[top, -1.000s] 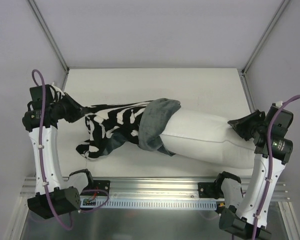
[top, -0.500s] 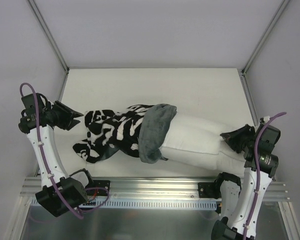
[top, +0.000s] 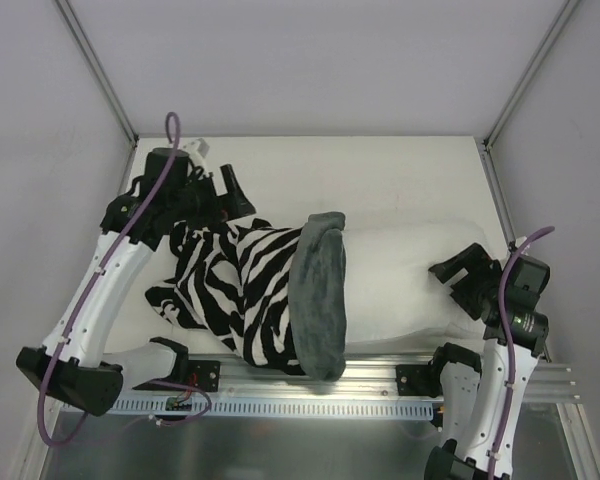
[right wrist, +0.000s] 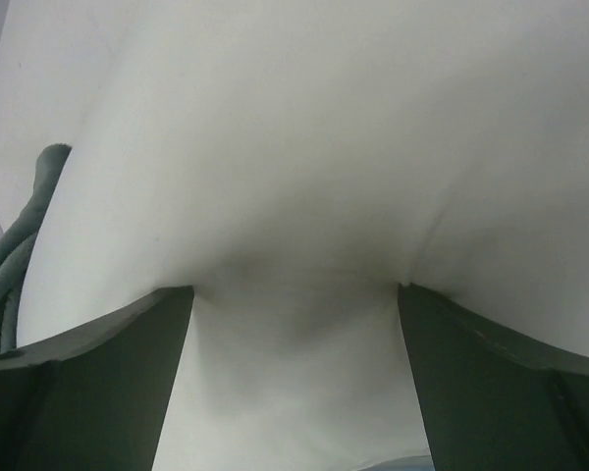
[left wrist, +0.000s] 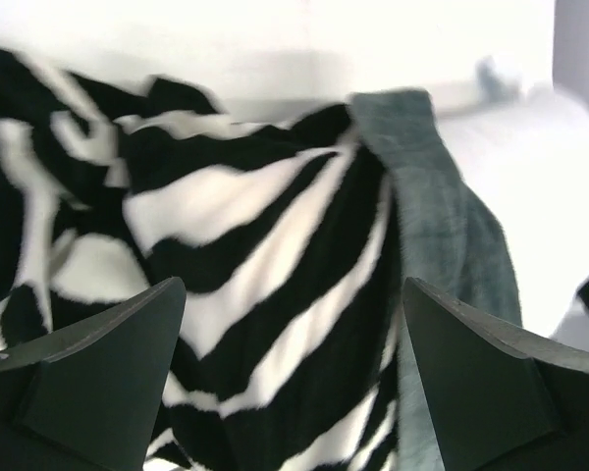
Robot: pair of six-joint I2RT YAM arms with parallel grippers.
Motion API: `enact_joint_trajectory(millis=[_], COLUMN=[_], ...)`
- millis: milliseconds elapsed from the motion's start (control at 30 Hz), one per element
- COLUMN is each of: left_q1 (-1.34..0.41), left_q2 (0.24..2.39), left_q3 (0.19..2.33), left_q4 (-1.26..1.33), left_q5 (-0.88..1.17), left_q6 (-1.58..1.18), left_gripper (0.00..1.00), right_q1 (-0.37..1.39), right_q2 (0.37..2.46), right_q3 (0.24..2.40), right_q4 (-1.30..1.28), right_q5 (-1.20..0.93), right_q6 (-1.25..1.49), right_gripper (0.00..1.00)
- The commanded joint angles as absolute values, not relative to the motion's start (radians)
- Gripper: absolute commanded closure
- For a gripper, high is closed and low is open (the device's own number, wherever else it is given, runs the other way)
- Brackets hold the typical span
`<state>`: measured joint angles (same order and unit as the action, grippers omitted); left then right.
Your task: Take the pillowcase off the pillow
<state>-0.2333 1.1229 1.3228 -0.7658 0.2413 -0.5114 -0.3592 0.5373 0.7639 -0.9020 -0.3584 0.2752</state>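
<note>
Pillowcase (top: 250, 295): zebra side up, grey-teal cuff rolled back, bunched over left end of pillow (top: 410, 290) on tabletop (top: 380, 180). Left gripper (top: 232, 190): fingers spread, holding nothing, above the stripes. Right gripper (top: 450, 275): fingers open at pillow's right end

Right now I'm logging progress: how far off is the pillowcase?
Partly done: the pillowcase is bunched back, its grey cuff rolled, baring the pillow's right half. In hand: nothing; the right gripper is open at the pillow; the left gripper hovers open above the stripes. Left: the covered half.
</note>
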Motion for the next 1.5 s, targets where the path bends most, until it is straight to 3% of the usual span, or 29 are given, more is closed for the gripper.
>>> enact_joint_trajectory(millis=[0, 200, 467, 567, 667, 767, 800, 1000, 1033, 1100, 1133, 1233, 1467], left_q1=[-0.429, -0.719, -0.911, -0.94, -0.948, -0.948, -0.948, -0.943, -0.94, -0.92, -0.908, -0.827, -0.459], left_q2=[1.19, 1.377, 1.644, 1.735, 1.789, 1.784, 1.778, 1.729, 1.708, 1.681, 1.646, 1.544, 1.28], left_q3=[1.402, 1.541, 1.769, 1.809, 1.813, 1.795, 1.786, 1.753, 1.746, 1.709, 1.691, 1.584, 1.465], left_q4=[-0.747, -0.765, -0.925, -0.957, -0.972, -0.974, -0.974, -0.974, -0.976, -0.98, -0.982, -0.997, -1.0], left_q5=[0.129, 0.008, -0.159, -0.161, -0.153, -0.159, -0.17, -0.198, -0.202, -0.219, -0.228, -0.259, -0.21], left_q6=[-0.509, -0.551, -0.621, -0.63, -0.637, -0.638, -0.64, -0.641, -0.641, -0.64, -0.64, -0.635, -0.551], left_gripper=[0.06, 0.04, 0.03, 0.08, 0.23, 0.47, 0.6, 0.98, 1.0, 1.0, 1.0, 1.0, 1.0], right_q1=[-0.336, -0.298, -0.155, -0.059, 0.133, 0.317, 0.352, 0.446, 0.437, 0.405, 0.361, 0.27, 0.006], right_q2=[0.563, 0.595, 0.715, 0.822, 0.931, 1.024, 1.046, 1.215, 1.23, 1.244, 1.243, 1.194, 0.985], right_q3=[0.842, 0.969, 1.098, 1.135, 1.176, 1.21, 1.215, 1.145, 1.099, 1.066, 1.052, 1.049, 1.133], right_q4=[-0.945, -0.957, -0.95, -0.93, -0.92, -0.907, -0.894, -0.806, -0.783, -0.743, -0.738, -0.736, -0.807], right_q5=[-0.301, -0.245, -0.134, -0.054, 0.086, 0.178, 0.213, 0.236, 0.232, 0.198, 0.168, 0.176, 0.135], right_q6=[0.241, 0.245, 0.255, 0.261, 0.271, 0.29, 0.299, 0.328, 0.325, 0.327, 0.331, 0.325, 0.304], right_gripper=[0.1, 0.04, 0.0, 0.01, 0.04, 0.04, 0.04, 0.04, 0.19, 0.89, 0.99, 0.99, 0.99])
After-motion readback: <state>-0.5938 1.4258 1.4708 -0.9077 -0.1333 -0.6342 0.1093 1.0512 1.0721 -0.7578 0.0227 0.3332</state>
